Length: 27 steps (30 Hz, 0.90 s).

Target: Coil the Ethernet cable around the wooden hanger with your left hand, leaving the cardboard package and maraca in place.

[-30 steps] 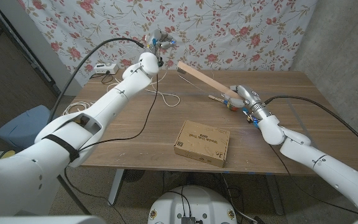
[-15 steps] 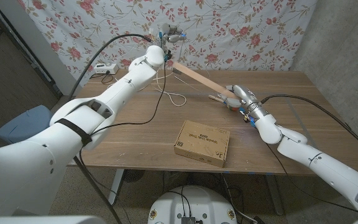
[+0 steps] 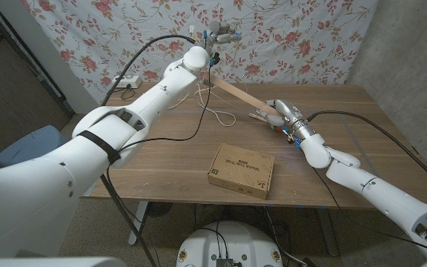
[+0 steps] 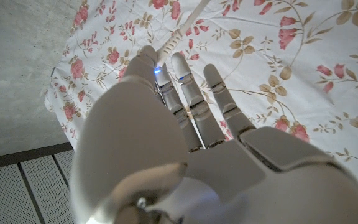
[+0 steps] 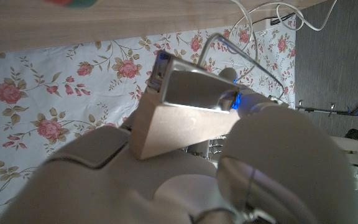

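Both hands hold something: your left hand [image 3: 221, 33] pinches the Ethernet cable [image 4: 180, 32] between raised fingers [image 4: 188, 87] (above the counter [image 3: 161, 167]), right hand [image 3: 286, 116] grips the wooden hanger [image 3: 239, 94].

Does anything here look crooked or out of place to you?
The wooden hanger isn't lying flat: the right hand grips one end, and it slants up off the table. The left hand holds the white cable high; its slack trails loose across the table. The cardboard package sits skewed.

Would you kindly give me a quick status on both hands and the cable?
Left hand raised high, pinching the Ethernet cable. Right hand grips the wooden hanger, tilted up off the table. Cardboard package lies apart, clear of the work.
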{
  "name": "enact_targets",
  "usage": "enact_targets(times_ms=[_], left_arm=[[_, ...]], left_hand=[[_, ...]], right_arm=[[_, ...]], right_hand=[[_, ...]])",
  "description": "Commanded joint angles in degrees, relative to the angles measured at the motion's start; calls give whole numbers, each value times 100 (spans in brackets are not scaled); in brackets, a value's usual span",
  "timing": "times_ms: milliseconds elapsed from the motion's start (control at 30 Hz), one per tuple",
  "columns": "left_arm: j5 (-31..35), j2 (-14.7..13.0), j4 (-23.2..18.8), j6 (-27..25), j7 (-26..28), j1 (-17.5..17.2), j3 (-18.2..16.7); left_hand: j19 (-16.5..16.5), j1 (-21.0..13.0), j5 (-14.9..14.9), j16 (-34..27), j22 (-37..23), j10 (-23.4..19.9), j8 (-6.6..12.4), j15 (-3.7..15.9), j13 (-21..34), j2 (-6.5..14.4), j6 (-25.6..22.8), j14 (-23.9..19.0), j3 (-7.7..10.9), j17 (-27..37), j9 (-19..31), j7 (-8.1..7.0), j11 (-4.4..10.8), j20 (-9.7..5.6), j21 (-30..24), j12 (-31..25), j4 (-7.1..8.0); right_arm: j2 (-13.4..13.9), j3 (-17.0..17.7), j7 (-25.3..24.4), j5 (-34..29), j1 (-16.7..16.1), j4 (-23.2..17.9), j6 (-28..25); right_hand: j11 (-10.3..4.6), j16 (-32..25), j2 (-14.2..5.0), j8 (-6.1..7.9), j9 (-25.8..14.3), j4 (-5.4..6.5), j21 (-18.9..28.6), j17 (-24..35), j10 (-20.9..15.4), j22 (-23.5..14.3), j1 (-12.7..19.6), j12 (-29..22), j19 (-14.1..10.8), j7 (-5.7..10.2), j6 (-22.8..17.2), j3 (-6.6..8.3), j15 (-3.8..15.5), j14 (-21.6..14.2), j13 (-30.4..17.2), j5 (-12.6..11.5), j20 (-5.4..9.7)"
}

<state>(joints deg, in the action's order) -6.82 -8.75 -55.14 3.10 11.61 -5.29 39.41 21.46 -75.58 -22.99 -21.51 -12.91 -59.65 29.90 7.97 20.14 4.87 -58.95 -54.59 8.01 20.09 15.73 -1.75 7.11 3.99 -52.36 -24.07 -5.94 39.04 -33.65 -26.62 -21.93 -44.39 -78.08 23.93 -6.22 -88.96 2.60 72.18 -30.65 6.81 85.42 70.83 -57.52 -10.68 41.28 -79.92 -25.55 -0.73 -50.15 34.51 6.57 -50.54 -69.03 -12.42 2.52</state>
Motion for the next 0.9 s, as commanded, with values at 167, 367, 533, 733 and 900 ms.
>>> enact_targets(times_ms=[167,367,533,733,900], left_arm=[[-728,-272,-1513,-388,-624,-502,-164],[-956,-505,-2246,-557,-621,-852,-335],[-1144,-713,-2891,-702,-566,-1165,-490],[-1407,-924,-3561,-732,-544,-1544,-669],[-1550,-1100,-4097,-628,-538,-1878,-765]], left_hand=[[-37,-29,-69,41,-6,-399,36,546,1092,81,-38,-49,-22,24,233,93,342,-5,-57,-18,4],[-55,-28,-87,61,-4,-409,50,540,1123,98,-31,-55,-36,34,256,88,309,2,-80,-16,19],[-68,-44,-103,79,0,-415,60,548,1157,109,-13,-65,-47,47,281,93,298,6,-104,-14,23],[-80,-57,-115,95,3,-401,72,547,1188,112,-10,-73,-60,59,302,103,298,9,-125,-5,24],[-90,-59,-124,106,6,-406,83,547,1213,122,-12,-79,-70,69,318,98,279,6,-141,-5,33]], right_arm=[[-381,-318,-56,55,534,788,157],[-405,-370,-24,100,584,866,93],[-411,-409,5,120,610,885,-5],[-462,-458,-30,109,675,953,-128],[-573,-429,-60,285,738,1092,-259]], right_hand=[[-9,-41,-1287,60,3,8,35,18,23,6,-1268,-992,3,-109,-58,54,500,39,-184,-25,-13],[-14,-42,-1289,80,14,6,37,17,25,6,-1271,-992,8,-115,-54,57,503,36,-184,-25,-14],[-2,-43,-1289,91,37,5,41,17,23,6,-1274,-994,1,-112,-54,58,504,37,-184,-24,-7],[-17,-41,-1289,111,43,4,42,17,24,7,-1277,-994,2,-116,-42,62,502,41,-184,-23,-6],[-3,-42,-1291,131,51,2,43,17,25,7,-1279,-995,2,-121,-32,65,503,44,-184,-23,-4]])
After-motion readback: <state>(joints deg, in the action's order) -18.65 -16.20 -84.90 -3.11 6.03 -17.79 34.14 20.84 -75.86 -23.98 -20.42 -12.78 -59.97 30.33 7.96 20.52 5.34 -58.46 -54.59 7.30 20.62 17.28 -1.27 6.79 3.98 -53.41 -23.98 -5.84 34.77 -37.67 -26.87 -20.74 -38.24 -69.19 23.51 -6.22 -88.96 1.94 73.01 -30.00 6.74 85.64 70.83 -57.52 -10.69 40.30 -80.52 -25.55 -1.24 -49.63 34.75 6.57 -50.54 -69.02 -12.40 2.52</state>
